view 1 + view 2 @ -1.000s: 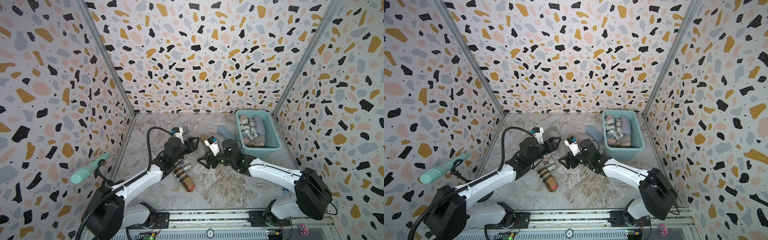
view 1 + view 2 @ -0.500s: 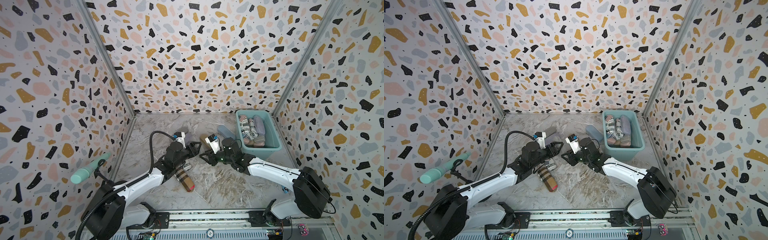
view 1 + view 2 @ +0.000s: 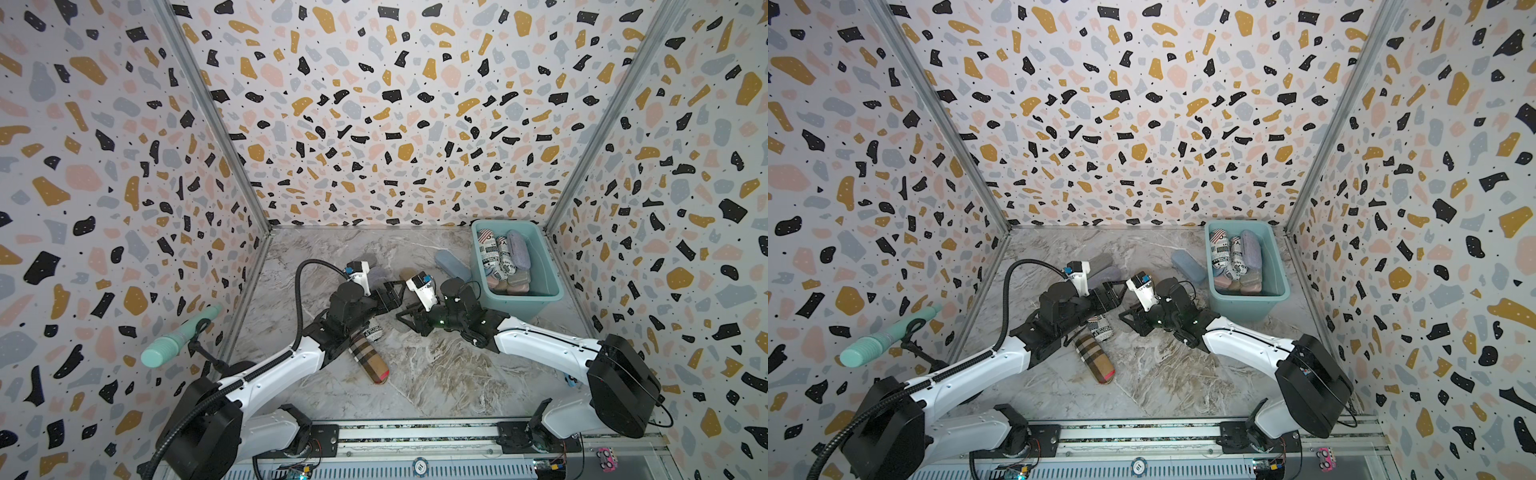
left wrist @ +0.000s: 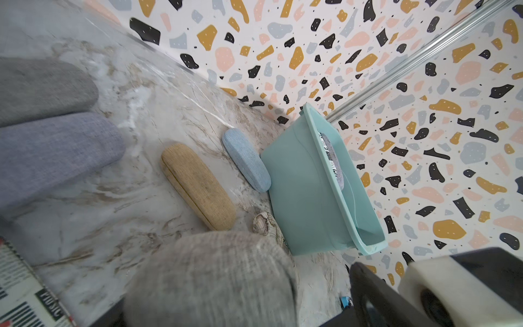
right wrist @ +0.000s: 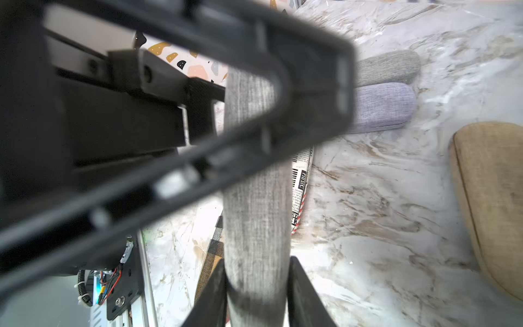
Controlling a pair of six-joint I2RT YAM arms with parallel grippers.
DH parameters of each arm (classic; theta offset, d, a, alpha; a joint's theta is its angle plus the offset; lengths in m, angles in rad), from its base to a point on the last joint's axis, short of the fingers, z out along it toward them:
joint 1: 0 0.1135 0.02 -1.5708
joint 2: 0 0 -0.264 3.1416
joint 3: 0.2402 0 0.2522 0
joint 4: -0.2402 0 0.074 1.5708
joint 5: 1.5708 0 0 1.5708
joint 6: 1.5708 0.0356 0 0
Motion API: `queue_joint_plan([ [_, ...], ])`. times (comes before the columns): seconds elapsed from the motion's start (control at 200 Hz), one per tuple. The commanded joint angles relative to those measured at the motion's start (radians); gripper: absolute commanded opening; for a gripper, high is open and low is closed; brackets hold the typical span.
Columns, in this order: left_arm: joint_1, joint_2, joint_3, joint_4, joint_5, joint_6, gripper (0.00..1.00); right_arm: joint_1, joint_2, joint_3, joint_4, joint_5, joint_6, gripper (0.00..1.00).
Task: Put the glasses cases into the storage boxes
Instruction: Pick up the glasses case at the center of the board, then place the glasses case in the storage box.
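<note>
The right claw (image 5: 257, 264) pinches one end of a grey glasses case (image 5: 256, 198), a finger on either side. The left claw (image 3: 392, 294) stands spread wide at the case's other end. Both meet over the bench (image 3: 436, 374), apart from the teal tub (image 3: 555, 291) in the far corner. In both top views the claws largely hide the case. In the left wrist view it is a blur.

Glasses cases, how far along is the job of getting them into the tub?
Done: several cases lie in the tub. In hand: the right gripper is shut on a grey case; the left gripper stands open beside it. Left on the table, at least: plaid case, newspaper case, tan case, blue case, lilac case, second grey case.
</note>
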Motion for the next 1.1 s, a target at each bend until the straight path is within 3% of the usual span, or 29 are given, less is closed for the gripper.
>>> queue_joint_plan([
  [0.0,-0.003,-0.066,0.044,-0.049,-0.118,0.047,0.99,-0.002,-0.062,0.024,-0.02,0.048,-0.012,0.31],
  [0.38,0.006,-0.239,0.012,-0.264,-0.461,0.029,0.99,-0.123,-0.147,0.056,-0.121,0.102,-0.022,0.31],
  [0.576,0.016,-0.258,-0.047,-0.311,-0.485,0.012,0.99,-0.247,-0.213,0.086,-0.2,0.115,-0.039,0.31],
  [0.801,0.023,-0.263,-0.095,-0.334,-0.483,-0.022,0.99,-0.478,-0.228,0.182,-0.303,0.131,-0.065,0.31],
  [1.091,0.025,-0.268,-0.094,-0.352,-0.471,-0.017,1.0,-0.739,-0.107,0.296,-0.318,0.139,-0.035,0.31],
])
